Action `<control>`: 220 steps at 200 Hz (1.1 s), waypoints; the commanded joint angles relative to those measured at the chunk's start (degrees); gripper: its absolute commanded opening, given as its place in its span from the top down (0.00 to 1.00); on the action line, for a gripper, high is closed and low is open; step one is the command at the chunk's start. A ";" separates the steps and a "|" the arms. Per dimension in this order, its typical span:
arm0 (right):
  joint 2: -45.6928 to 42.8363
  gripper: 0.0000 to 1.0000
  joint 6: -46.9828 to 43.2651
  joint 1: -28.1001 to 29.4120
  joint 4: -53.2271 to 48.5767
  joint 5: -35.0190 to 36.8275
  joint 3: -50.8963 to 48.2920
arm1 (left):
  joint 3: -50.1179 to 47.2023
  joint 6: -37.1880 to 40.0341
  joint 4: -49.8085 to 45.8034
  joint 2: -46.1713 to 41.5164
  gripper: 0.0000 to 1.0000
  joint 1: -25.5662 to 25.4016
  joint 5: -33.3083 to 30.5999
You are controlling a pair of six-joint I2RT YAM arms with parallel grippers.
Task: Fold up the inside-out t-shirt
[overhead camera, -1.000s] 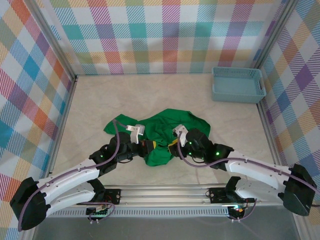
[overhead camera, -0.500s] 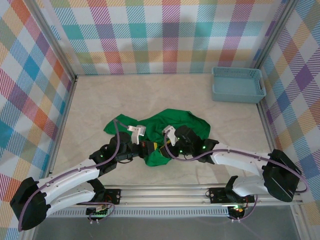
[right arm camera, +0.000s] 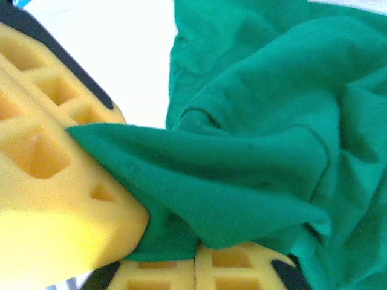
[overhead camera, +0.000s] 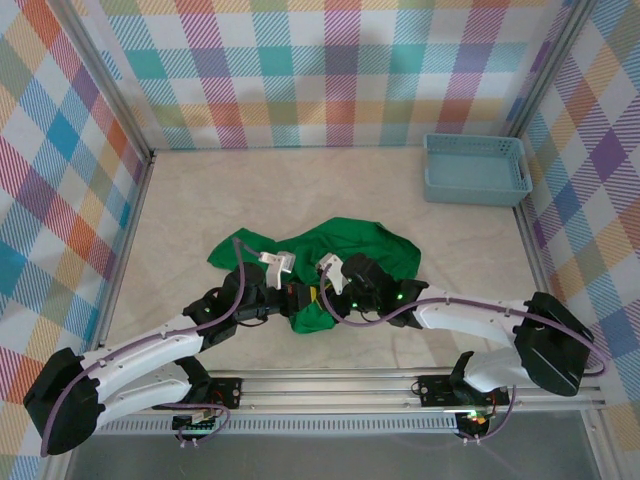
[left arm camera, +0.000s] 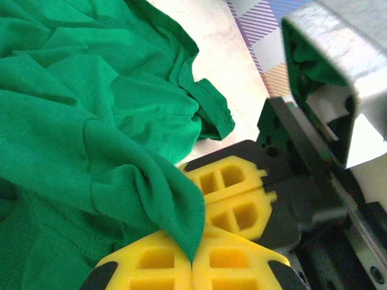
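The bright green t-shirt [overhead camera: 352,253] lies crumpled in the middle of the table, near the front. My left gripper [overhead camera: 299,296] and right gripper [overhead camera: 322,294] meet at its near edge, almost touching. In the left wrist view the left gripper [left arm camera: 192,264] is shut, with a hemmed fold of the t-shirt [left arm camera: 91,121] pinched in the seam between its yellow fingers. The right gripper's yellow fingers [left arm camera: 237,199] sit just beyond. In the right wrist view the right gripper [right arm camera: 195,264] is shut on a thick fold of the t-shirt [right arm camera: 260,121], with the left gripper's fingers [right arm camera: 48,181] beside it.
A light blue plastic basket [overhead camera: 476,169] stands at the back right corner. Plaid walls enclose the table [overhead camera: 200,200] on three sides, and a metal rail [overhead camera: 330,385] runs along the front edge.
My right gripper has moved left until it sits against the left gripper. The shirt's near edge has hardly changed. The left arm has barely moved.
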 commanded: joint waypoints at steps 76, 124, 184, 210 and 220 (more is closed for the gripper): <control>-14.10 1.00 0.97 0.29 -12.85 10.79 -0.22 | 3.71 2.89 -8.39 -1.15 0.81 0.30 -10.44; -13.39 1.00 7.05 0.29 -15.37 10.83 -3.30 | 5.88 6.09 -10.03 2.84 0.61 -0.75 -7.71; -16.07 1.00 14.40 0.30 -17.10 10.80 -1.05 | 5.77 11.86 -9.32 7.07 0.31 -12.14 -14.10; -13.66 1.00 16.36 0.26 -14.50 7.13 -1.15 | 8.06 11.17 -9.88 12.54 0.30 -13.36 -20.18; -12.85 1.00 17.24 0.24 -13.62 6.18 -1.20 | 9.12 9.91 -10.62 14.72 0.38 -13.37 -23.88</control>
